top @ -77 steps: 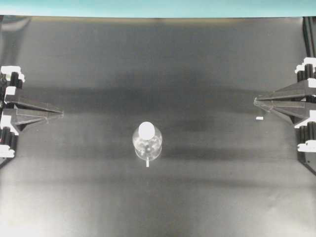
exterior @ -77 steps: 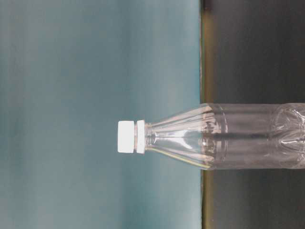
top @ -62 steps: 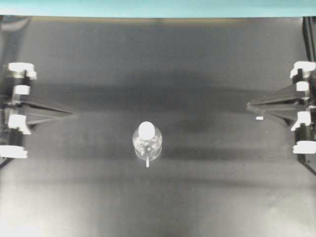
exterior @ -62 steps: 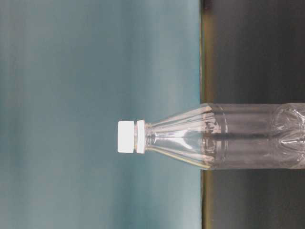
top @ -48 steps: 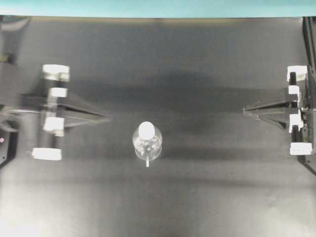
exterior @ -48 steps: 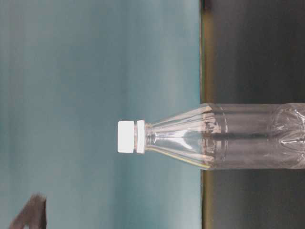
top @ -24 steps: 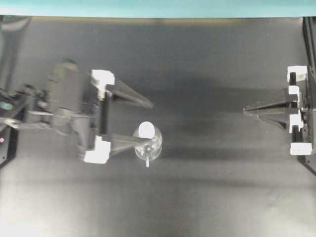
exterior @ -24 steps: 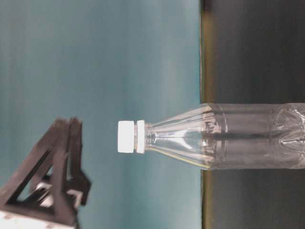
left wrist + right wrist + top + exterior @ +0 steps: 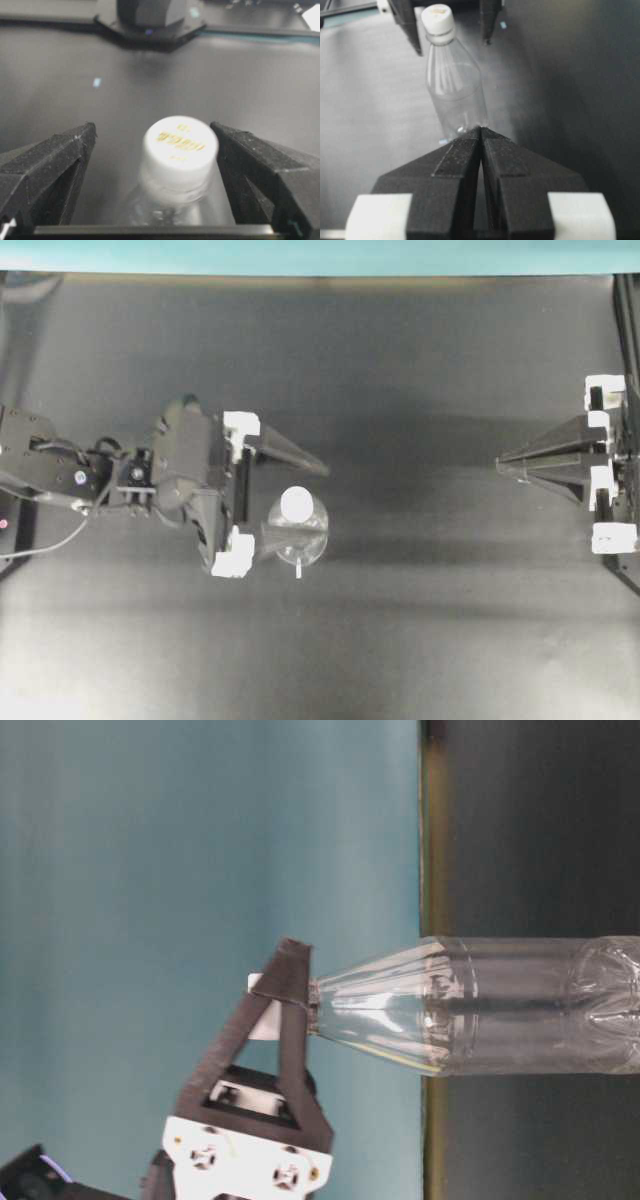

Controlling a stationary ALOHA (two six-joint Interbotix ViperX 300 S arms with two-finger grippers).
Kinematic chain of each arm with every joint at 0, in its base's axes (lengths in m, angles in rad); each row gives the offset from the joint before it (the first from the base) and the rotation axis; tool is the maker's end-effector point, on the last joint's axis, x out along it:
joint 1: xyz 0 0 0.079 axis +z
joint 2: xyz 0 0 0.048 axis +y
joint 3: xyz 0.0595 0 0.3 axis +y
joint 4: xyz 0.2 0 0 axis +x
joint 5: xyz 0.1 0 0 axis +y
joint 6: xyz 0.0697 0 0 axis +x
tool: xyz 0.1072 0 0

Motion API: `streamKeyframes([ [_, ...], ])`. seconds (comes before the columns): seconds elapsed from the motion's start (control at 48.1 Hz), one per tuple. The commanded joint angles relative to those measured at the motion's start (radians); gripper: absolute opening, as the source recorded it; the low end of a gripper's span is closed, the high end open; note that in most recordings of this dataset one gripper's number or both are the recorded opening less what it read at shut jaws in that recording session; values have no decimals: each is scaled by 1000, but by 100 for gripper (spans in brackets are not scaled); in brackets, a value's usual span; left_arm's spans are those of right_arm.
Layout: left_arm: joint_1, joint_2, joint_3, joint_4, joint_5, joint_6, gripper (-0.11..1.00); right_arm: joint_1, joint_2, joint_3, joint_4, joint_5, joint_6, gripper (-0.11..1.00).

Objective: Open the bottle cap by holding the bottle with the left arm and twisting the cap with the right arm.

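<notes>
bottle (image 9: 298, 533) upright mid-table, cap (image 9: 180, 144) on | L gripper (image 9: 300, 502) jaws wide open, straddling the neck/cap, no contact seen, holds nothing | R gripper (image 9: 500, 464) at table's far R edge, jaws pressed together, empty, well apart from bottle

— Where is my left arm (image 9: 60, 472)?
— I see it stretched in from the left edge of the overhead view, its gripper (image 9: 305, 497) level, jaws spread wide.
— And my right gripper (image 9: 500, 464)?
— Parked at the right edge, pointing inward, jaws pressed together in the right wrist view.
</notes>
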Motion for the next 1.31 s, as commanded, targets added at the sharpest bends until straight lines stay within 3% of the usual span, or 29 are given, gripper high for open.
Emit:
streamKeyframes([
  [0.0,-5,17,2,3,-57,-6,98,-15,8,-21,2,3,17,0],
  [0.125,-12,63,5,3,-78,-38,98,-15,11,-21,2,3,43,0],
  [0.436,-35,149,-8,2,-133,-48,98,-15,32,-18,2,3,117,0],
  [0.998,-57,322,-14,3,-133,-106,98,-15,35,-17,2,-3,129,0],
  [1.289,-60,344,-8,3,-104,-107,98,-15,37,-17,2,3,129,0],
])
